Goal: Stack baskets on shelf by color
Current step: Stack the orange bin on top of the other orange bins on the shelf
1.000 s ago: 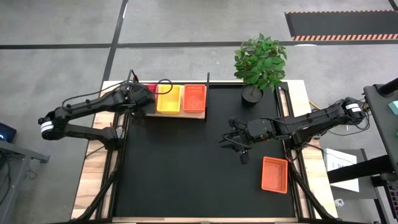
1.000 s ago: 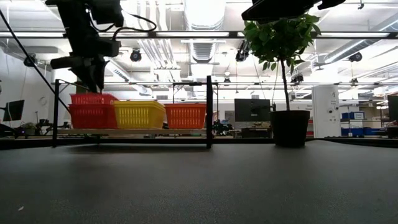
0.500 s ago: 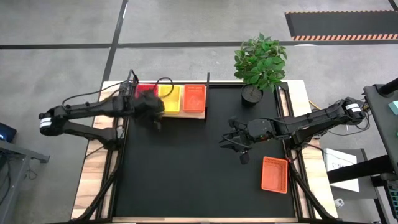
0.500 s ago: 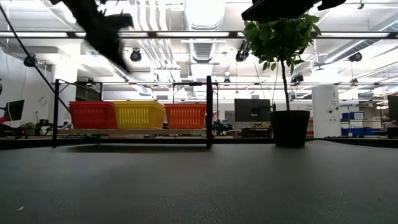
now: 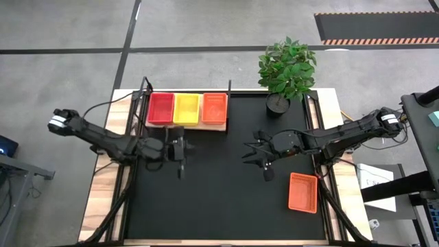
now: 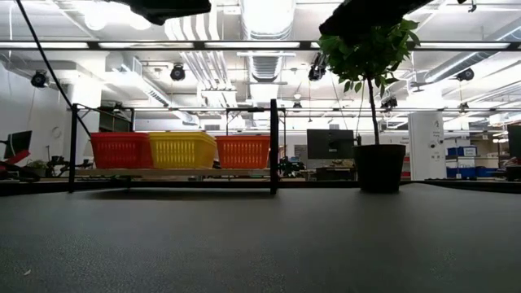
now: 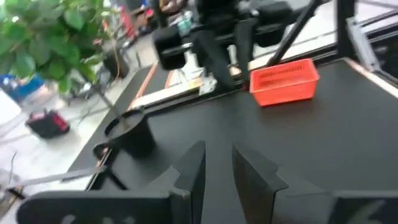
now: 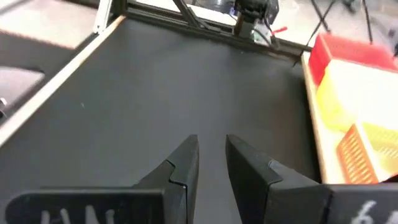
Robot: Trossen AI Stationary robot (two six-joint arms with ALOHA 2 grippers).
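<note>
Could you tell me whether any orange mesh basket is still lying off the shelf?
Yes, one orange mesh basket lies on the black mat, away from the light-wood shelf.

Four baskets are showing: one red basket [image 5: 160, 108], one yellow basket [image 5: 186, 108] and two orange ones, an orange basket [image 5: 215, 108] at upper centre and another orange basket [image 5: 302, 193] at lower right. One potted plant [image 5: 285, 72] is standing at upper right.

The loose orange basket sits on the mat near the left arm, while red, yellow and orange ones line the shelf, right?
Not quite: the loose orange basket lies near the right gripper, as the high view shows. The rest holds: red, yellow and orange ones line the shelf.
</note>
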